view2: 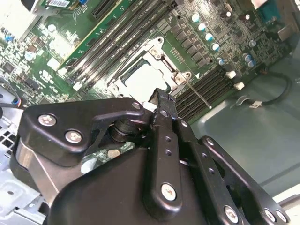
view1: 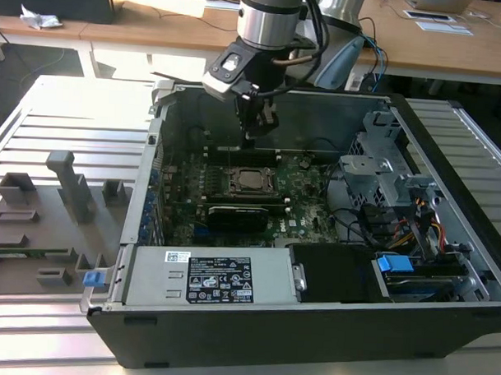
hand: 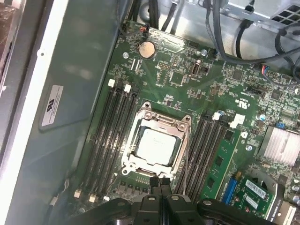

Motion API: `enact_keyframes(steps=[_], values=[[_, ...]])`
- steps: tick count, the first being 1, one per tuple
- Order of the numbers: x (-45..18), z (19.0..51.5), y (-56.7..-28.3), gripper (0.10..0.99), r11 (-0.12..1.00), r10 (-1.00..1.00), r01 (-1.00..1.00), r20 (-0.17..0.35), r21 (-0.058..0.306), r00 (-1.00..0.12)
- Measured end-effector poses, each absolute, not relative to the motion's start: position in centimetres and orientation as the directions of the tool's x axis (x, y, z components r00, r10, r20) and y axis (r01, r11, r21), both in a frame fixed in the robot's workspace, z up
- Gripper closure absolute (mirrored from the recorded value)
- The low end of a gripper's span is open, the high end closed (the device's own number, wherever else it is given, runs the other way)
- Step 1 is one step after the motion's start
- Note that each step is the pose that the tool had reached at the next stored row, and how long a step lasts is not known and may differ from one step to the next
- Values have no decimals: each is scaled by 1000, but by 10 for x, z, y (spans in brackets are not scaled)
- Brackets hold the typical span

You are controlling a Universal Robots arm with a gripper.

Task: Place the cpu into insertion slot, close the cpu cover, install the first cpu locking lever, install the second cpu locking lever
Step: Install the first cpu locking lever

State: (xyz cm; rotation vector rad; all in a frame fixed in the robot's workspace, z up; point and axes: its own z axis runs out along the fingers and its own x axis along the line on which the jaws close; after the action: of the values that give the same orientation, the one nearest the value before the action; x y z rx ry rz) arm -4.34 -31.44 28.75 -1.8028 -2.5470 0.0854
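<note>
The cpu (hand: 154,143) lies flat in the insertion slot (view1: 233,180), its pale metal top showing through the cut-out of the cpu cover (hand: 161,123), which lies down over it. A thin metal locking lever (view2: 200,97) sticks out at an angle from one corner of the socket. My gripper (hand: 160,183) hangs just above the socket's edge with its black fingers (view2: 161,101) pressed together and nothing between them. In the exterior view the gripper (view1: 250,138) is inside the open computer case, over the far side of the socket.
Rows of black memory slots (hand: 115,126) flank the socket. The case walls (view1: 153,151), a power supply (view1: 206,276), a drive cage with cables (view1: 398,209) and a black card (view1: 237,216) surround the board. A grey fixture plate (view1: 43,221) lies at the exterior view's left.
</note>
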Motion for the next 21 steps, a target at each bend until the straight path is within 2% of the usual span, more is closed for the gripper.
enact_keyframes(steps=[8, 11, 21], values=[[-43, 287, -314, 980, 452, 891, 890, -15, -56, -453], [-43, 287, -314, 980, 536, 843, 842, -15, -56, -538], [-43, 287, -314, 980, 621, 783, 782, -15, -56, -622]])
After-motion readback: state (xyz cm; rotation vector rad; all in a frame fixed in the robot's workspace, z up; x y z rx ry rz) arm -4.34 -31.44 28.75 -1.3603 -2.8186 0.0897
